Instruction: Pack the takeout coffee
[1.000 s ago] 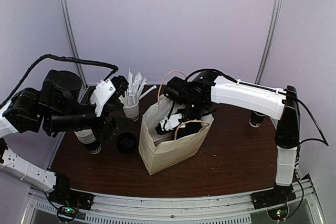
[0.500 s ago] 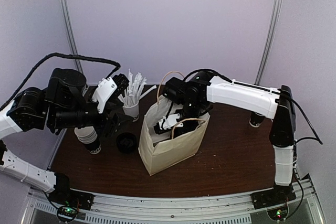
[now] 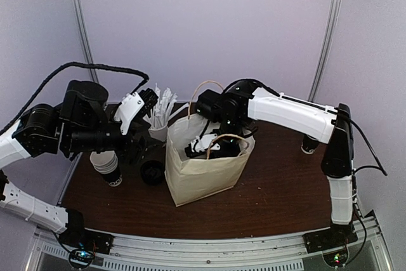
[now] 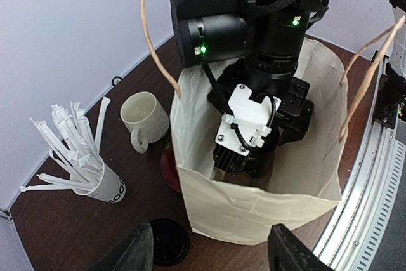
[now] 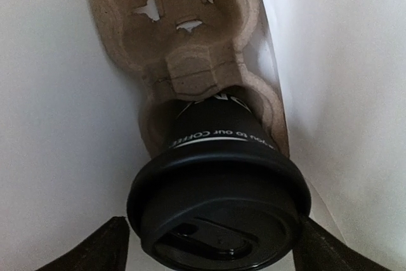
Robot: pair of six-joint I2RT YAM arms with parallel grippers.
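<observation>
Upright inside the paper bag (image 3: 203, 172), seated in the near pocket of a pulp carrier (image 5: 184, 49): one black lidded cup (image 5: 219, 201). Long axis vertical, lid pointing up toward the right wrist camera, sip hole on the near side. White lettering round the wall just below the lid.

Flanked by the right pincer (image 5: 212, 239), reaching straight down through the bag's open mouth. Spread wider than the lid, one dark finger (image 5: 108, 245) at each side of the rim. Cannot tell whether either finger touches the rim. Not clamped on the cup.

Out on the surface (image 3: 279, 195), just left of the bag: a loose black cup (image 3: 152, 172) lid. Lying flat, apart from both pincers.

Above that lid and the bag's near left side: the left pincer (image 4: 209, 255). Spread wide, holding nothing, touching nothing.

Bag standing upright, mouth open, both twisted paper handles sticking up.

Behind the bag's left corner: a cream mug (image 4: 144, 118), upright, handle toward the left wrist camera. Further left, near the mug but apart from it: a white cup of wrapped straws (image 4: 104, 185), straws fanning up and out.
</observation>
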